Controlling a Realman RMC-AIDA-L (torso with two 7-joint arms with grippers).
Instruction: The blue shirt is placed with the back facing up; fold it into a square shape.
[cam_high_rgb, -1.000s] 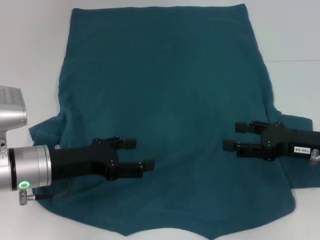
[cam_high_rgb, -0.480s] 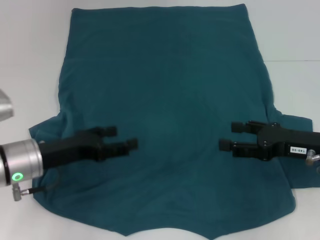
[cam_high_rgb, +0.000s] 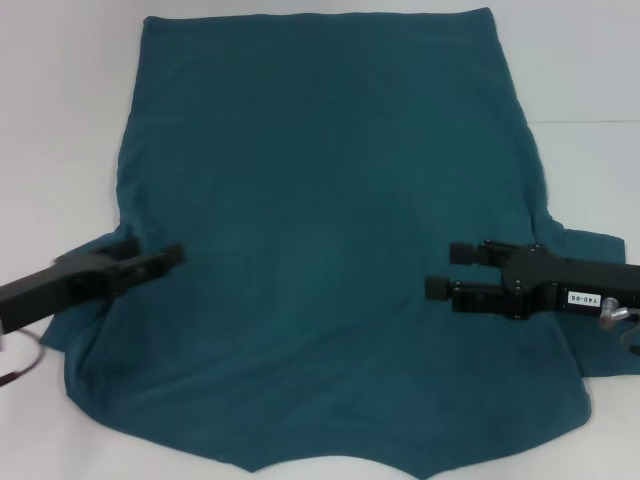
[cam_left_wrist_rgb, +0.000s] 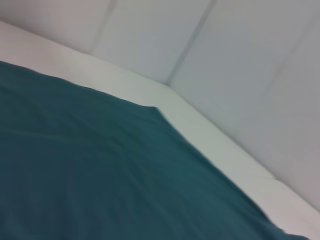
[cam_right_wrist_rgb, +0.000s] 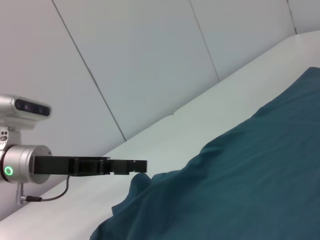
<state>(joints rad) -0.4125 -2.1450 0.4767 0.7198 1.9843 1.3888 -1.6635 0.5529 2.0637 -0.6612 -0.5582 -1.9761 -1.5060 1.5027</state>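
Risk: left gripper (cam_high_rgb: 165, 256), fingers open, and right gripper (cam_high_rgb: 448, 268), fingers parted, empty above blue shirt (cam_high_rgb: 330, 200), could pinch uneven layers, skewing the fold near the desk's (cam_high_rgb: 60, 120) front edge.

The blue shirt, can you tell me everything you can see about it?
The blue shirt is a big, dark teal, soft-looking T-shirt lying spread flat on the white table, plain side up with gentle wrinkles. Its straight hem lies at the far edge, its short sleeves stick out at both sides nearer the robot. The left gripper reaches over its left sleeve area; the right gripper, fingers open, is above its right side. Neither is clearly gripping it.
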